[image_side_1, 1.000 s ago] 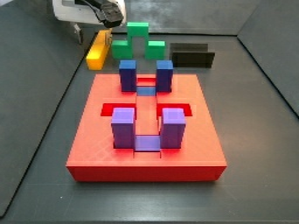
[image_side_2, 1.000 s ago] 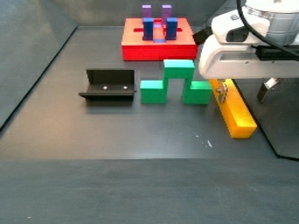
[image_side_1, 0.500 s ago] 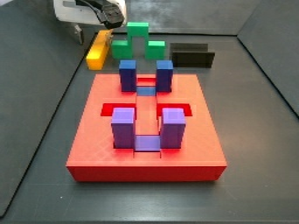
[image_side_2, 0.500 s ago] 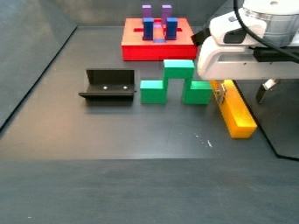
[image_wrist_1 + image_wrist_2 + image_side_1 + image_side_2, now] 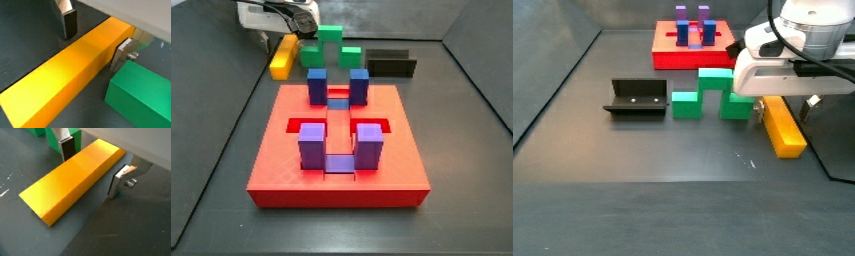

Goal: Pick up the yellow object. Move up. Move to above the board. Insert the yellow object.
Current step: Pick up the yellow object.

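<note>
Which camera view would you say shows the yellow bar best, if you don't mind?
A wrist view shows the whole yellow bar, lying between the open gripper fingers. The second wrist picture crops its ends. In both side views the gripper hides part of it.

Gripper (image 5: 91, 163): in one side view both fingers show; the pads aren't in contact with the yellow object (image 5: 73, 177). Bar's far end hidden under gripper (image 5: 791, 75). Green block (image 5: 140, 97) cut by frame edge. Board (image 5: 676, 57) partly behind gripper.
</note>
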Controlling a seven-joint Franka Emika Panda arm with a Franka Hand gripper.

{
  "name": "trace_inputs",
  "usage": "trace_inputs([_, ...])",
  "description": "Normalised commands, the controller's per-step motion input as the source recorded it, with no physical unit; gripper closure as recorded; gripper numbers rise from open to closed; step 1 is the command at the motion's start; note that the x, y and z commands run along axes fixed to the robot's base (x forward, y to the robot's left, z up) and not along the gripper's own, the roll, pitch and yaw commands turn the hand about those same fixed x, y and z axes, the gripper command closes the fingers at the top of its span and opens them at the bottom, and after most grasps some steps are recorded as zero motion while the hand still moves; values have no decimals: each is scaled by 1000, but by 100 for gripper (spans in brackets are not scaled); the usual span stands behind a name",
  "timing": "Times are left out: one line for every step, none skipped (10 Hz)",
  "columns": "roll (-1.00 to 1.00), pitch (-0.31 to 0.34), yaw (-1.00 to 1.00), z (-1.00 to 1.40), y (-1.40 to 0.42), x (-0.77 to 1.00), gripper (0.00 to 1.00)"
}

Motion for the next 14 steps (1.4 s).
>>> trace_inputs([0,0,0,0,0,0,0])
trace_inputs([0,0,0,0,0,0,100])
trace_inputs([0,0,0,0,0,0,100])
trace_inputs([0,0,0,0,0,0,100])
trace_inputs([0,0,0,0,0,0,100])
trace_inputs([0,0,0,0,0,0,100])
trace_inputs([0,0,0,0,0,0,100])
trace_inputs([0,0,0,0,0,0,100])
trace_inputs([0,0,0,0,0,0,100])
trace_inputs([0,0,0,0,0,0,100])
trace_inputs([0,0,0,0,0,0,100])
trace_inputs([0,0,0,0,0,0,100])
trace_inputs([0,0,0,0,0,0,100])
trace_inputs([0,0,0,0,0,0,100])
